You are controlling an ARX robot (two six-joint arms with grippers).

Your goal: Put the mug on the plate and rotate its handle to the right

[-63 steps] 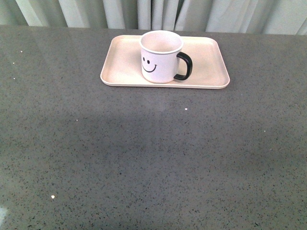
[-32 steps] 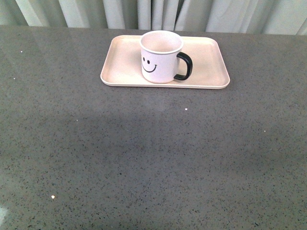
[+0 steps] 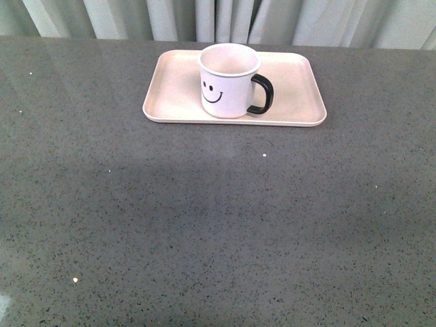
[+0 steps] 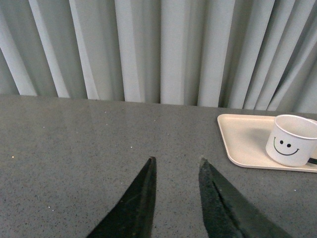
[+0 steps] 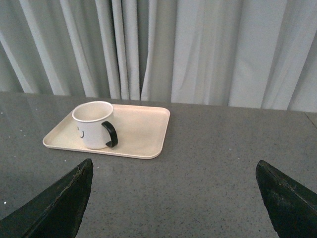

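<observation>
Front view shows the mug [image 3: 228, 82] standing upright on the plate [image 3: 177, 88], roughly at the plate's middle and nearer its front rim than its back one. The handle [image 3: 262, 94] sticks out to the robot's right. The smiley face [image 3: 212, 92] on the mug's wall looks toward the camera, a little left of the mug's centre. The mug's lip is pale, and its pale inside is visible from above. The plate lies flat on the far part of the grey speckled worktop [image 3: 218, 225], its long edges running left to right, just in front of a pale pleated curtain [image 3: 225, 17].

In the left wrist view the left gripper [image 4: 177, 159] is over bare worktop. Its two dark fingers are parted with a clear gap between the tips, and it grips nothing. Mug and plate sit well apart from it, off to one side, with the printed face turned to this camera.

In the right wrist view the right gripper [image 5: 173, 162] is spread very wide. Only the ends of its two fingers show, far from each other, and it holds nothing. The mug and plate lie beyond it on the worktop, well clear of both fingers, with the black handle turned toward this camera.
</observation>
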